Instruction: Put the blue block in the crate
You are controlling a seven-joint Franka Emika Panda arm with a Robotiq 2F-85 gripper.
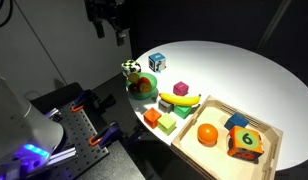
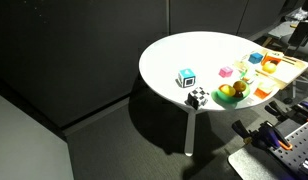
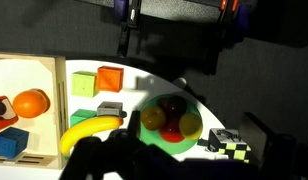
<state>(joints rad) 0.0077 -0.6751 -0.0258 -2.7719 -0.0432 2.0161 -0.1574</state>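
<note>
Gripper is seen high over the table's far edge, well apart from the crate. In the wrist view its fingers are spread wide, nothing held between them. The blue block is noted lying inside the crate, just beside the orange die and near the orange ball. The fruit bowl is recorded outside the crate.
</note>
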